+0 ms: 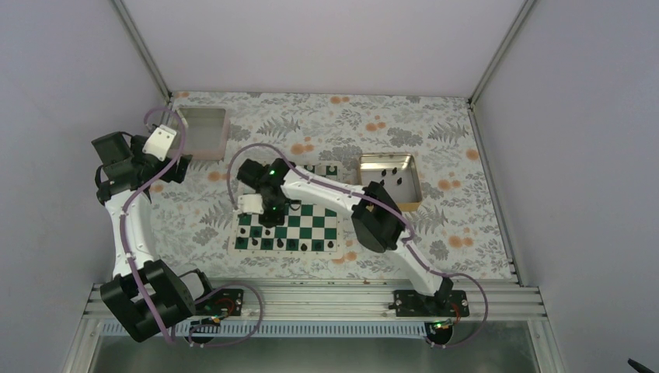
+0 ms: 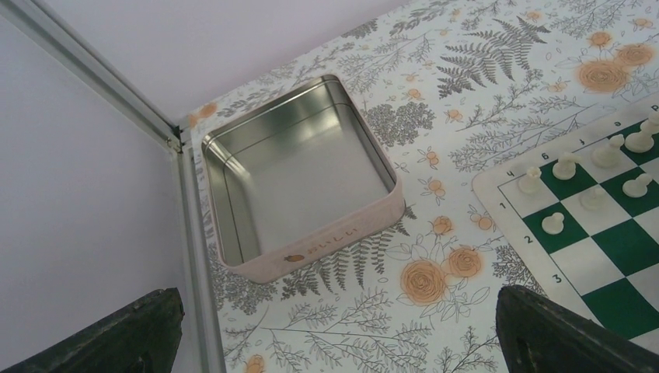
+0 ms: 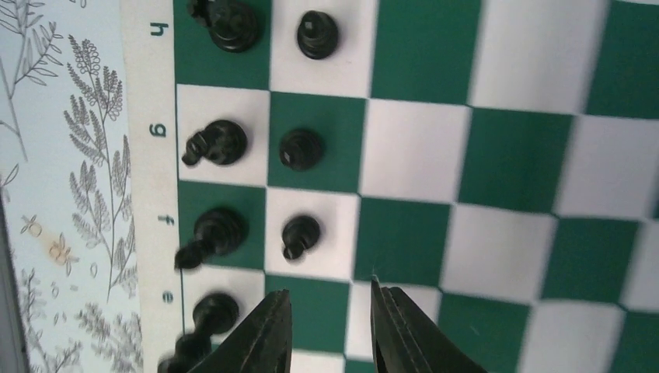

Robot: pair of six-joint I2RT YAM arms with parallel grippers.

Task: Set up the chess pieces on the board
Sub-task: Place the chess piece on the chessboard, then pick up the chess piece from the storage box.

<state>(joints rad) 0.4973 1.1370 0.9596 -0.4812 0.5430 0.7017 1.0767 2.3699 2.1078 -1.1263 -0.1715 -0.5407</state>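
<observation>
Placement of chess pieces [image 1: 289,244] on the board [image 1: 311,227].
Top view: my right gripper [image 1: 268,217] hangs over the board's left side, by pieces ranked along its near edge; more wait in the gold-rimmed tray [image 1: 387,156]. Left wrist view: my left gripper [image 2: 336,311], spread wide and empty, faces the pale tray [image 2: 326,245], likely parked clear. Right wrist view: jaws narrowly parted, nothing between, above file e's seemingly bare second square, presumably the next pawn's.

We are viewing a fern-and-flower-patterned desk [image 1: 326,116] that is carrying three items: the board [image 1: 311,229] is lying flat at centre, a pale square tin [image 1: 202,130] is sitting at the far left corner, and a gold-rimmed tray [image 1: 388,155] is resting just beside the board's far right corner.
</observation>
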